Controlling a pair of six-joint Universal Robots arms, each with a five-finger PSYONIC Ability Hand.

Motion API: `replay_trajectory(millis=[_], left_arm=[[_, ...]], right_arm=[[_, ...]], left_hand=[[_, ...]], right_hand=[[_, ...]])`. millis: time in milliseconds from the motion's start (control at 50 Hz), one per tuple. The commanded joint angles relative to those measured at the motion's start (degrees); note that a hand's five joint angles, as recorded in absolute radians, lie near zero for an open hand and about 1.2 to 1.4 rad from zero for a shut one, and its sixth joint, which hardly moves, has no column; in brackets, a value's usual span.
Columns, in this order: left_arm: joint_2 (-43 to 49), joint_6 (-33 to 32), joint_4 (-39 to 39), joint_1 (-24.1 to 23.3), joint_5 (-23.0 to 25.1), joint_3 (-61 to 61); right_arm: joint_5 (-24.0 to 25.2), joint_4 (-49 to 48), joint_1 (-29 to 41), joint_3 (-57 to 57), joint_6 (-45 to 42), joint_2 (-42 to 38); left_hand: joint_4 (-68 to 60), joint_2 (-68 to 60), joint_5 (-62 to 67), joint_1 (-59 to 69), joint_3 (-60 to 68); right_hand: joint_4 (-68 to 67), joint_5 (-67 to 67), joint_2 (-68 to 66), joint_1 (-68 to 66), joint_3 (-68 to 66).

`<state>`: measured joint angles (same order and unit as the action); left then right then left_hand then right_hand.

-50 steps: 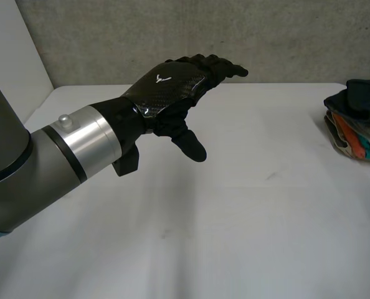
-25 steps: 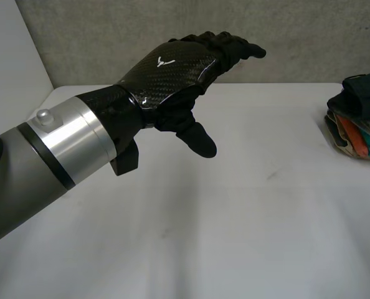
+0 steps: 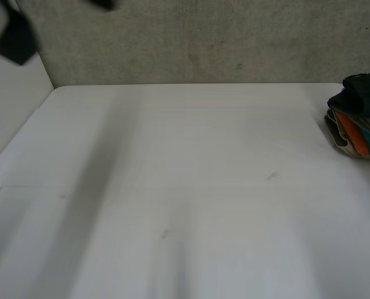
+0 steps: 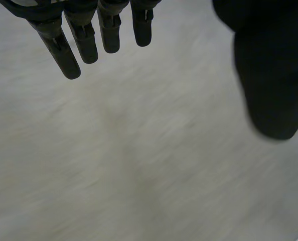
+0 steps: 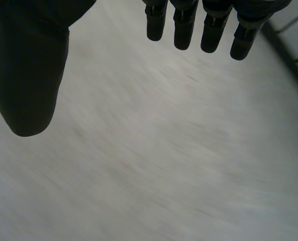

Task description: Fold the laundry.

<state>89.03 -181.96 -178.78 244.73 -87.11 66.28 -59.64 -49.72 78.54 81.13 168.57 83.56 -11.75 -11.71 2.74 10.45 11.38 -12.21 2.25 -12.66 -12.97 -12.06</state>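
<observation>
My left robot hand [image 4: 269,75] is raised and open, fingers straight and thumb spread wide. My right robot hand [image 5: 28,75] looks the same, open and gripping nothing. Farther off, the laundry [image 3: 357,118] sits piled at the bench's [image 3: 185,205] far right edge, dark cloth on top, near the wall [image 3: 203,43].

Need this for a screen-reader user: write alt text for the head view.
A small pile of clothes, a dark garment on top of orange and teal layers, sits at the right edge of a white table. A grey wall stands behind, and a dark part of the robot's left arm shows at the far left corner.
</observation>
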Motion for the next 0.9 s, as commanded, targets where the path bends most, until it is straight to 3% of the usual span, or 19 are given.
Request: replay_trajectory(millis=[20,120,220,320,440,540,680,900], left_arm=[[-0.44,-18.15,8.08,14.26,-2.46,9.29],[0.87,-25.54,10.99,23.5,3.78,20.1],[4.64,-30.11,9.33,33.24,13.61,29.16],[9.13,-31.61,6.6,37.3,18.02,30.84],[15.46,-29.77,0.55,38.19,17.5,28.39],[19.15,-21.8,-10.24,37.31,14.87,25.49],[19.16,-10.71,-25.99,35.64,11.09,25.57],[17.76,-10.08,-19.69,32.21,9.76,24.43]], right_arm=[[9.19,6.72,9.51,12.37,13.46,3.45],[8.76,18.76,14.35,14.84,10.65,1.61],[6.39,29.22,17.95,15.11,2.49,-2.78],[-0.1,33.55,22.25,14.32,-7.7,-7.78],[-8.46,31.09,24.9,14.05,-8.52,-10.52],[-13.82,24.78,25.17,15.19,-4.49,-9.91],[-14.89,20.19,24.11,17.22,0.27,-7.97],[-14.8,21.5,22.97,16.43,-0.34,-7.36]], left_hand=[[1.75,1.71,-2.74,-0.45,-1.38],[1.75,1.71,-2.74,-0.45,-1.38],[1.75,1.71,-2.74,-0.45,-1.38],[1.75,1.71,-2.74,-0.45,-1.38],[1.75,1.71,-2.74,-0.45,-1.38],[1.75,1.71,-2.74,-0.45,-1.38],[1.75,1.71,-2.74,-0.45,-1.38],[1.75,1.71,-2.74,-0.45,-1.38]], right_hand=[[2.21,-2.25,2.66,2.97,2.06],[2.21,-2.25,2.66,2.97,2.06],[2.21,-2.25,2.66,2.97,2.06],[2.21,-2.25,2.66,2.97,2.06],[2.21,-2.25,2.66,2.97,2.06],[2.21,-2.25,2.66,2.97,2.06],[2.21,-2.25,2.66,2.97,2.06],[2.21,-2.25,2.66,2.97,2.06]])
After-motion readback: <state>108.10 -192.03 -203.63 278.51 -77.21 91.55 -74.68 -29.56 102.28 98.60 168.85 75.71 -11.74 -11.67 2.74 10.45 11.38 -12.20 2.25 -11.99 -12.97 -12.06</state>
